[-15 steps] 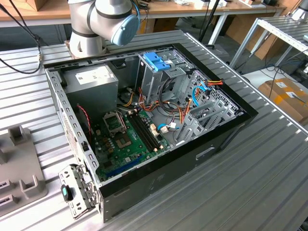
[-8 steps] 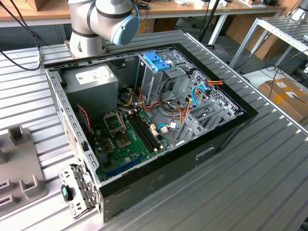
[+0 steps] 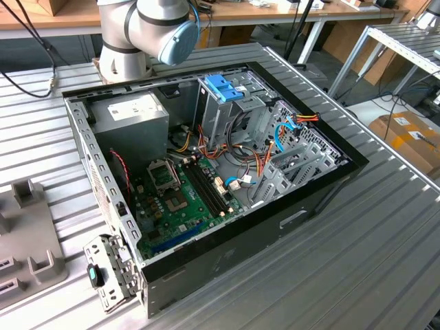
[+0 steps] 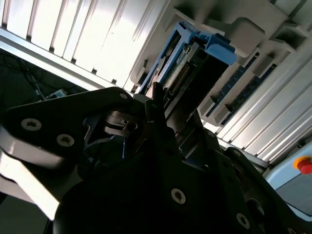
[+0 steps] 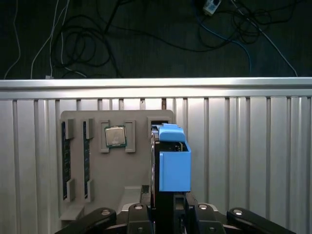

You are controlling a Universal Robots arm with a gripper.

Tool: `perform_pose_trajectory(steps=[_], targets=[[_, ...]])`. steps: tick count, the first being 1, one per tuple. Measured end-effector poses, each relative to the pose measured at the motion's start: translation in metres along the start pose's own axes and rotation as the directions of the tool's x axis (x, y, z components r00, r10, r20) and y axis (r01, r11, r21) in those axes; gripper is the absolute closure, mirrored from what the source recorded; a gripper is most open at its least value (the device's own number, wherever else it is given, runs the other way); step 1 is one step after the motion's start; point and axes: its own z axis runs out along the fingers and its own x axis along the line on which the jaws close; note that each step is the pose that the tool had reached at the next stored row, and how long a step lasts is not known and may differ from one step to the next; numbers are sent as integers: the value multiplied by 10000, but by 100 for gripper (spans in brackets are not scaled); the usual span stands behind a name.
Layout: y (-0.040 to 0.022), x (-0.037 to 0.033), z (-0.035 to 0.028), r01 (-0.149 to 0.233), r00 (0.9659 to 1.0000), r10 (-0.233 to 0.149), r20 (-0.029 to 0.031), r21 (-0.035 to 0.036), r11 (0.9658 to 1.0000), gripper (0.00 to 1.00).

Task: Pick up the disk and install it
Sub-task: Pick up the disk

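The disk stands on edge in a slot of a grey holder tray, its light blue side rail facing the camera in the first wrist view. In the second wrist view the disk shows its connector end and a blue rail. My gripper sits right at the disk's near end in both wrist views, its black body close up against the disk. Whether it touches the disk I cannot tell.
The open computer case lies on the ribbed metal table, with a metal drive cage and blue latch, a grey power supply and a green motherboard. The holder tray also carries memory sticks and a processor.
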Motion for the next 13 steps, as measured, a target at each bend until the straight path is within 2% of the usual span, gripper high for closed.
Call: perform_pose_trajectory(steps=[1,5,9,11,13], targets=[[-1,1,-52,0,10000,0,-1,-1,10000,65],[-3,2,-172,0,10000,0,-1,-1,10000,65],[-5,3,-311,0,10000,0,-1,-1,10000,65],[-6,4,-403,0,10000,0,0,0,10000,65],[-7,5,-457,0,10000,0,0,0,10000,65]])
